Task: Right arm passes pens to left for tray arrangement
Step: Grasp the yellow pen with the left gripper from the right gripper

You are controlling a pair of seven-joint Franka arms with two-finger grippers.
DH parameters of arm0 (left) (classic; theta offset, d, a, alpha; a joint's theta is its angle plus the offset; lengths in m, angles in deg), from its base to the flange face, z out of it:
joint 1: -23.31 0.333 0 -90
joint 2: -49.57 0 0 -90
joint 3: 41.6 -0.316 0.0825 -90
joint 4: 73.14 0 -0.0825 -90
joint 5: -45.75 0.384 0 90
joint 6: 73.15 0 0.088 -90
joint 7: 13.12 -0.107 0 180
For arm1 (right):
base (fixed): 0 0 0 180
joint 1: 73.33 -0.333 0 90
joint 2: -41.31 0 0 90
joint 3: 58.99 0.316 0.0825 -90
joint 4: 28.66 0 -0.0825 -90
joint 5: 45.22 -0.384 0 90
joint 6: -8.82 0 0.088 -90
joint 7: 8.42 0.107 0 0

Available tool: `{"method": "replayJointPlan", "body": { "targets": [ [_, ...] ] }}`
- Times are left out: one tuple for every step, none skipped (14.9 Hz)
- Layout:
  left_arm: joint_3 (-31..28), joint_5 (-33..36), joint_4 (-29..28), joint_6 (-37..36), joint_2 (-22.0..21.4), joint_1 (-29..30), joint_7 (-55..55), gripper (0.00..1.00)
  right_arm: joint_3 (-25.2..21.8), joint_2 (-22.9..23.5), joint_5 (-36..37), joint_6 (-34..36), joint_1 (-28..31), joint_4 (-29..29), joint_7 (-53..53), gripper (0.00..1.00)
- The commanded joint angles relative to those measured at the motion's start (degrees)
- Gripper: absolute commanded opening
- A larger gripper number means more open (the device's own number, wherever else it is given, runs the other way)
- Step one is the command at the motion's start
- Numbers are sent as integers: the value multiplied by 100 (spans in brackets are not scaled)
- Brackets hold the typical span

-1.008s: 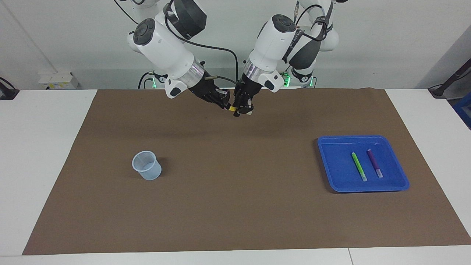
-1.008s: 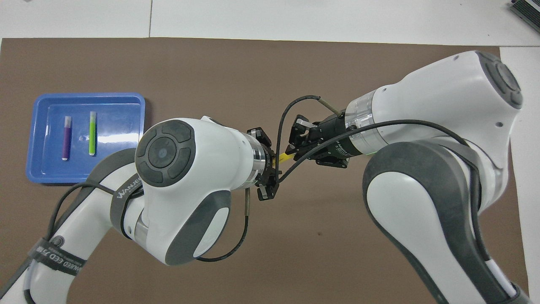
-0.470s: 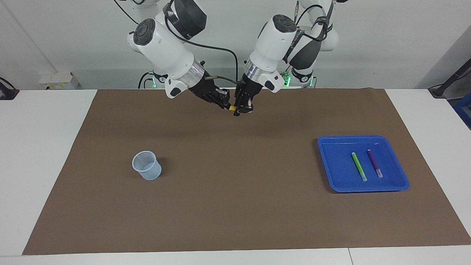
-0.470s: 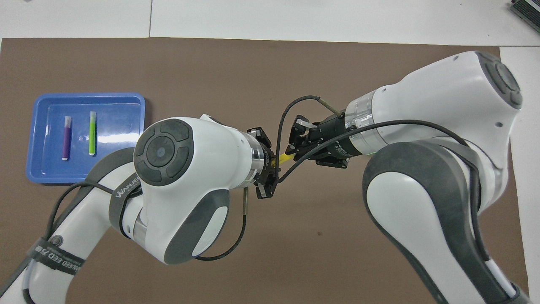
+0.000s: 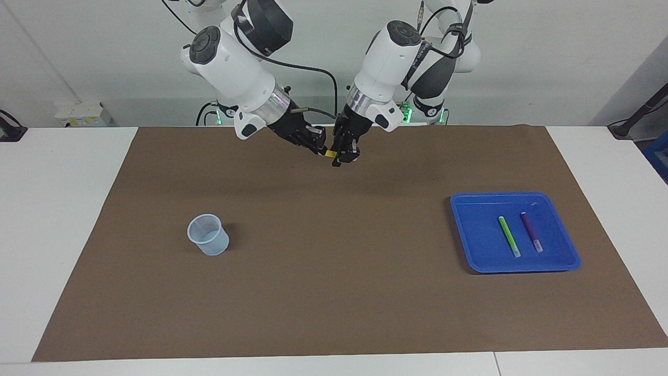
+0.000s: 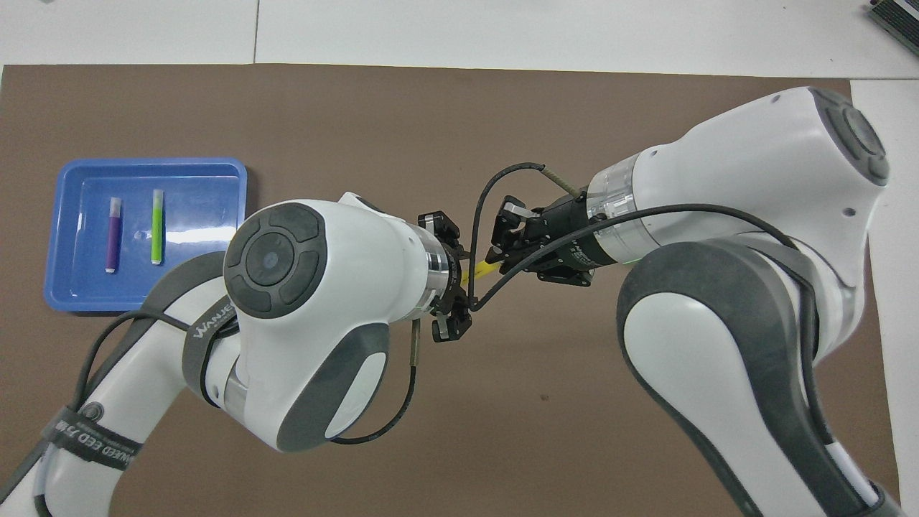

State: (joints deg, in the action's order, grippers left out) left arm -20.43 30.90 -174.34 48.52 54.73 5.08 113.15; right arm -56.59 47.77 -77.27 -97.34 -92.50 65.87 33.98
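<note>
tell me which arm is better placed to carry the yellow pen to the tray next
Left. The left gripper already meets the yellow pen held by the right gripper, and the blue tray, holding the green pen and purple pen, lies toward the left arm's end.

Both grippers meet at the yellow pen (image 5: 330, 153) above the brown mat (image 5: 334, 271); green pen (image 5: 509, 236) and purple pen (image 5: 531, 231) lie in the blue tray (image 5: 469, 230).

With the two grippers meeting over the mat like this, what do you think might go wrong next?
The yellow pen hangs in mid-air between the right gripper and left gripper; a mistimed release could drop it onto the brown mat. The grippers sit very close and could knock together. The blue tray already holds the green pen and purple pen, which a careless placement may disturb.
</note>
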Motion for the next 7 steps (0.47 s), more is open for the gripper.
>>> {"method": "replayJointPlan", "body": {
  "targets": [
    [-34, 8, -48, -65, -121, 13, -76, 44, 6, -146, -126, -46, 36, 171, -74, 6],
    [-34, 8, -57, -57, -130, 13, -76, 42, 6, -146, -126, -54, 36, 171, -74, 6],
    [-34, 8, -66, -48, -139, 13, -76, 39, 6, -146, -126, -54, 36, 171, -83, 6],
    [-34, 8, -83, -48, -139, 13, -76, 32, -3, -146, -126, -54, 36, 171, -83, 6],
    [-34, 8, -75, -48, -139, 13, -85, 24, -3, -146, -126, -54, 36, 171, -83, 6],
    [-42, 8, -66, -56, -139, 21, -85, 17, -3, -146, -126, -54, 36, 171, -83, 6],
    [-42, 8, -57, -56, -139, 22, -93, 15, 6, -146, -126, -46, 36, 171, -83, 6]
  ]
}}
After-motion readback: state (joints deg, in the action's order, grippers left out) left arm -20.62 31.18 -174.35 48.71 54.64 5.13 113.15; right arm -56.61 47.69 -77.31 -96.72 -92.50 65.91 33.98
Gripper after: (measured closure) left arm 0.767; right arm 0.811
